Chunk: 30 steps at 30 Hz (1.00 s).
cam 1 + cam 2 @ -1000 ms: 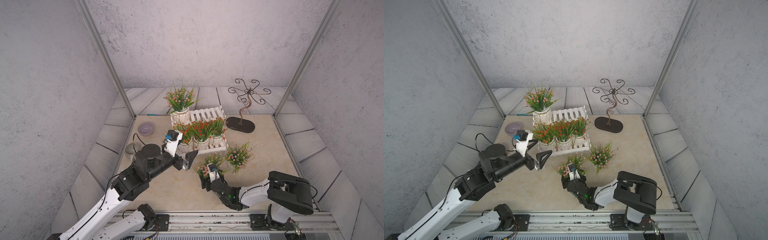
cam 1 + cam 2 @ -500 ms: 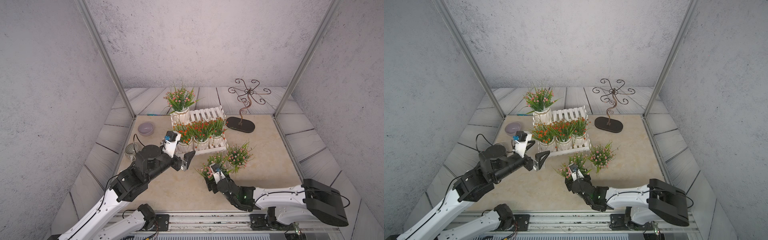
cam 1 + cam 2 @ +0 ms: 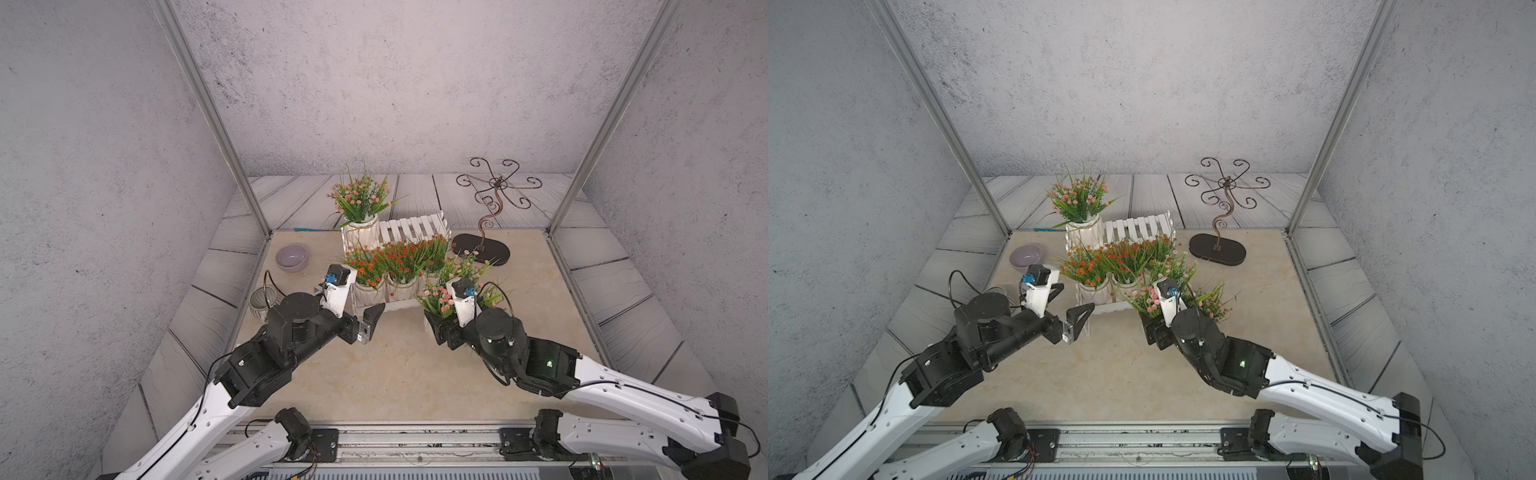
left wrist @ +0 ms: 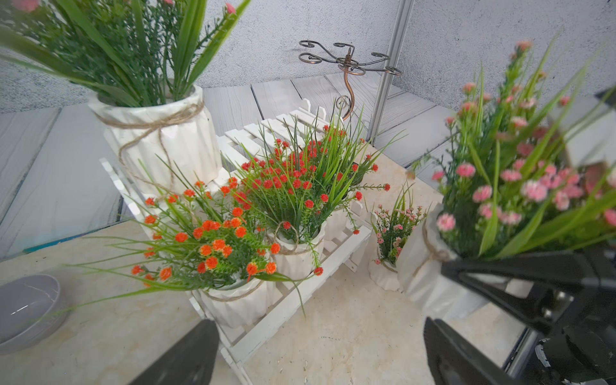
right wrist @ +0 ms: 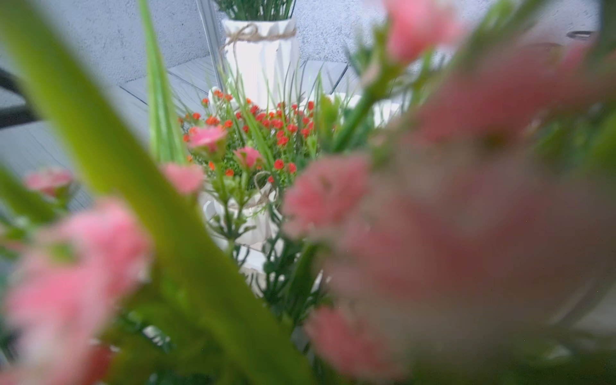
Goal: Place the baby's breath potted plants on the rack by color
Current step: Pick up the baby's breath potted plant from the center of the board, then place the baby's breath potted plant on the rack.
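Note:
The white slatted rack [image 3: 415,227] stands at the back middle. One pink baby's breath potted plant [image 3: 360,199] is at the left end of its upper tier. Three orange-red ones [image 3: 400,259] fill the lower tier. My right gripper [image 3: 441,330] is shut on the pot of another pink plant [image 3: 436,297] [image 4: 520,186], close to the rack's right front corner. Its flowers blur most of the right wrist view. A further pink plant [image 4: 396,226] [image 3: 1219,307] stands on the table behind it. My left gripper [image 3: 1068,300] [image 4: 316,350] is open and empty, by the rack's left front corner.
A dark scrolled metal stand [image 3: 481,251] stands right of the rack. A lilac bowl [image 3: 291,257] and a grey ribbed pot [image 3: 264,301] sit at the left, by the left arm. Metal frame posts [image 3: 253,208] mark the back corners.
My right arm has lifted the pink plant well up in front of the rack's right end. The left gripper has barely moved.

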Each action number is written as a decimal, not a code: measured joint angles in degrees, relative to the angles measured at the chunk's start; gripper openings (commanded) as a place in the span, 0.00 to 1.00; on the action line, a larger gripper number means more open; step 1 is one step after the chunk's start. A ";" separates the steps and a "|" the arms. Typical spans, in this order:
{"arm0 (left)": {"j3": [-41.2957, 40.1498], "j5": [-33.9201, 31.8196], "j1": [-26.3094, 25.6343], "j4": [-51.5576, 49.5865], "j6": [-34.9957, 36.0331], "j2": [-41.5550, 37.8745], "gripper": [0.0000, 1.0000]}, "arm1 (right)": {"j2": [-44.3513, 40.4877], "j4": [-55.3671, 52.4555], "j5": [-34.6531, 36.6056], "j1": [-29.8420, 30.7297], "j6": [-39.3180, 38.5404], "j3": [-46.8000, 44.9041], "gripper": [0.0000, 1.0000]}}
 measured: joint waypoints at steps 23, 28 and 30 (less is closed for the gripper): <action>-2.08 0.02 0.02 -2.45 -0.70 -1.51 0.99 | 43.85 -14.19 -26.86 -24.92 -7.87 60.67 0.82; -2.91 0.42 0.02 -2.12 -0.87 -1.14 0.99 | 55.41 -17.44 -29.49 -27.04 -10.32 77.64 0.83; -3.26 0.66 0.02 -1.86 -0.92 -0.96 0.99 | 60.17 -19.32 -30.51 -27.80 -10.93 84.94 0.83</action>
